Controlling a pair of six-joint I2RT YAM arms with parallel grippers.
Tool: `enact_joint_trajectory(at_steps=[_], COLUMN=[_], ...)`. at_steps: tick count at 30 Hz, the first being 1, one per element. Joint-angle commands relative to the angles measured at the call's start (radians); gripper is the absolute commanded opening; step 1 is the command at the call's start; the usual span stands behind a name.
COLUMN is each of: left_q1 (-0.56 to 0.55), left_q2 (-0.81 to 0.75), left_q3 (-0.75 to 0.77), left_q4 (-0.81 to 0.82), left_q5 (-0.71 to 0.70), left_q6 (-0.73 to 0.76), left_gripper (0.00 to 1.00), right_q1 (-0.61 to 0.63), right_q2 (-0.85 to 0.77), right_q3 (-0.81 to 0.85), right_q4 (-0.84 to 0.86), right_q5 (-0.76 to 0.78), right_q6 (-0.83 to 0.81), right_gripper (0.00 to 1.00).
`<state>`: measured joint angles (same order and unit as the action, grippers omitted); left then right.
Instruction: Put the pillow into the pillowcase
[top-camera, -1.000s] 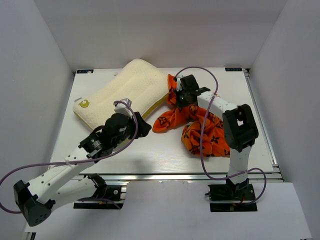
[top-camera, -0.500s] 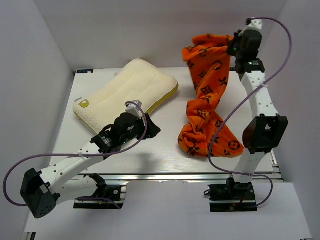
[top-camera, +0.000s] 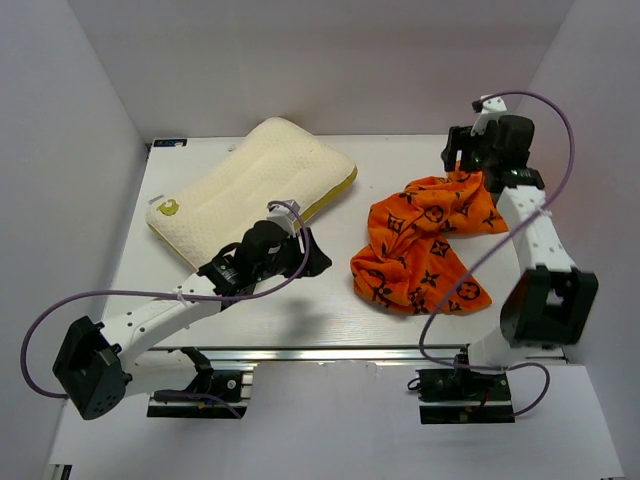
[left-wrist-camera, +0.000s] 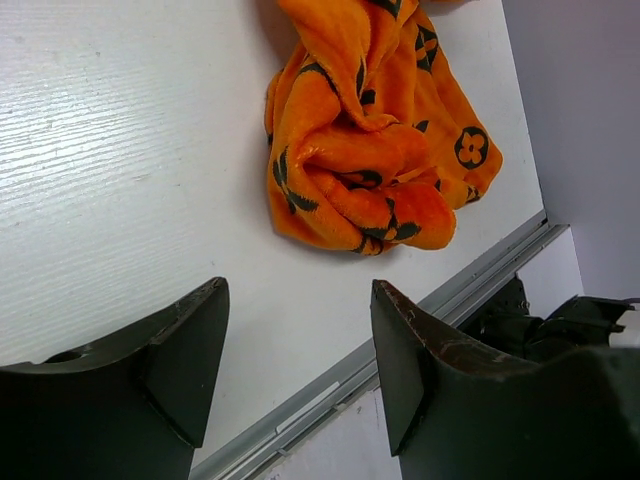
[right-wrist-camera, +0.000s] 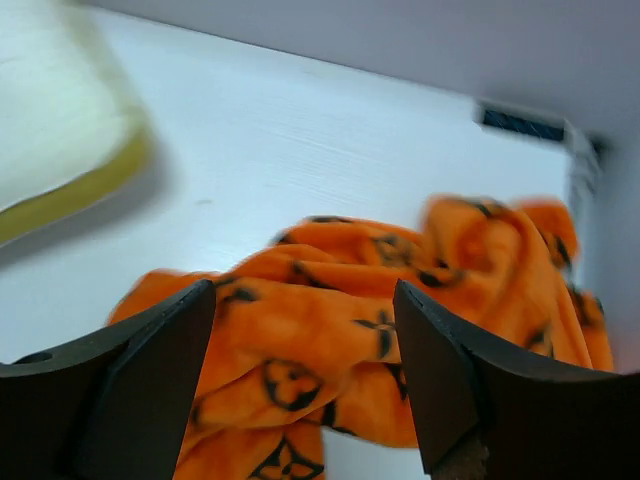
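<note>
A: Now, whereabouts of the pillow (top-camera: 250, 190)?
B: Lying flat at ten o'clock on the white table (top-camera: 330, 310), cream and bare, fully outside the case. Stretched slantwise from eight o'clock toward two o'clock, with a yellow side band along the four o'clock edge and a small yellow mark near the eight o'clock end.
A: And the pillowcase (top-camera: 425, 250)?
B: Crumpled into an orange heap at three to four o'clock, printed with black flowers and circles. Well apart from the pillow, resting loose on the tabletop, pinched by nothing.
A: And the left gripper (top-camera: 315, 258)?
B: Sitting near the table's middle, just beside the pillow's four o'clock edge, aimed toward three o'clock. Black fingers (left-wrist-camera: 190, 350) spread apart in the left wrist view, only bare tabletop between them, with the heap beyond at one o'clock.
A: Same for the right gripper (top-camera: 462, 160)?
B: Up at one o'clock of the table, right at the heap's twelve o'clock edge. Seen in the right wrist view with fingers (right-wrist-camera: 150, 380) parted wide, empty, orange folds showing through the gap and the pillow's yellow edge blurred at ten o'clock. Touching the cloth or just above it: cannot tell.
A: Opening of the case?
B: Lost among the folds; impossible to pick out.
</note>
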<state>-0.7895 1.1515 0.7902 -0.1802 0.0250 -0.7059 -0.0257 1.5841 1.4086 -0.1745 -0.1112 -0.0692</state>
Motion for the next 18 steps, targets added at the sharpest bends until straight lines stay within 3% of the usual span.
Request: enact_joint_trajectory(at_steps=[1, 3, 4, 9, 11, 13, 18], left_q1=[-0.002, -0.002, -0.002, -0.002, -0.002, -0.002, -0.002], left_q2=[-0.013, -0.021, -0.024, -0.078, -0.098, -0.134, -0.22], left_q3=[0.024, 0.02, 0.017, 0.012, 0.003, -0.008, -0.051], left_q4=[0.035, 0.035, 0.031, -0.007, -0.021, -0.036, -0.071], left_q5=[0.026, 0.023, 0.021, -0.011, -0.011, -0.042, -0.077], left_q6=[0.011, 0.008, 0.008, 0.003, -0.003, -0.021, -0.062], left_gripper=[0.68, 0.68, 0.68, 0.68, 0.68, 0.68, 0.69], right_q1=[0.007, 0.018, 0.065, 0.222, 0.272, 0.357, 0.417], right_q2=[-0.208, -0.236, -0.24, -0.297, -0.335, -0.349, -0.378], right_q3=[-0.074, -0.1, -0.127, -0.281, -0.374, -0.425, -0.543], right_q4=[0.02, -0.06, -0.086, -0.186, -0.174, -0.14, -0.112], right_q5=[-0.57, -0.694, -0.68, -0.494, -0.417, -0.225, -0.122], right_q6=[-0.303, -0.343, -0.345, -0.282, -0.18, -0.075, 0.06], right_gripper=[0.77, 0.77, 0.76, 0.76, 0.76, 0.76, 0.81])
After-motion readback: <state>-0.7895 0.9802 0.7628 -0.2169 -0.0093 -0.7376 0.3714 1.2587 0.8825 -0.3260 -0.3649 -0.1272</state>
